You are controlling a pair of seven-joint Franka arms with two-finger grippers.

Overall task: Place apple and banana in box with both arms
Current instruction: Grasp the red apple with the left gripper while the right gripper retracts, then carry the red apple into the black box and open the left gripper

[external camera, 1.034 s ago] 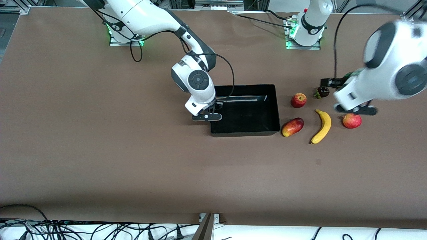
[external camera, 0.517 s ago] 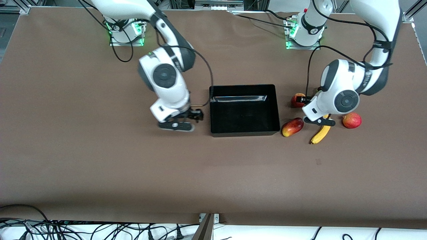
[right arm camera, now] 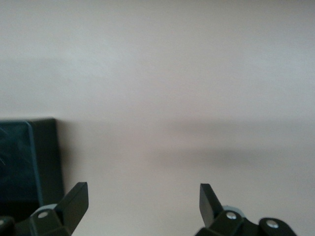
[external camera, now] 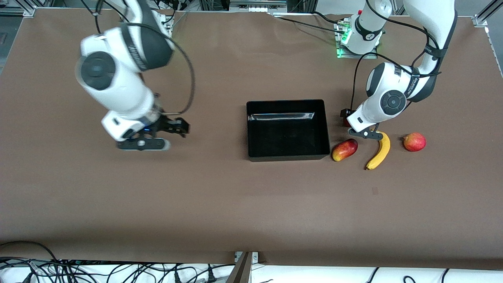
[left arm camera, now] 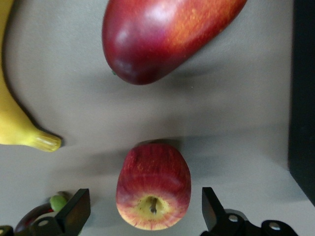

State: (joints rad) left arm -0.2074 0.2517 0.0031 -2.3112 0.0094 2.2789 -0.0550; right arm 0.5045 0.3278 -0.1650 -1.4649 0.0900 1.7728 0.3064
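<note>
The apple (left arm camera: 153, 187) sits on the table (external camera: 251, 204) between the box (external camera: 288, 155) and the banana (external camera: 379, 151), mostly hidden in the front view by the left arm's wrist; in the left wrist view it shows stem end up, red with a yellowish patch round the stem. The left hand (left arm camera: 145, 219) hangs right over it with its fingers (left arm camera: 74, 214) spread wide to either side of the fruit, not touching it. The banana lies just beside, its curved body running toward the front camera, on the side of the apple toward the left arm's end of the table. A mango (external camera: 344, 149) lies nearer the front camera than the apple, just beside the box wall. A second red fruit (external camera: 414, 142) rests apart from the banana, farther toward the left arm's end. The box stands mid-table with nothing in it. The right hand (external camera: 157, 135) hangs over bare table well apart from the box, toward the right arm's end, its fingers (right arm camera: 74, 201) spread apart and holding nothing.
</note>
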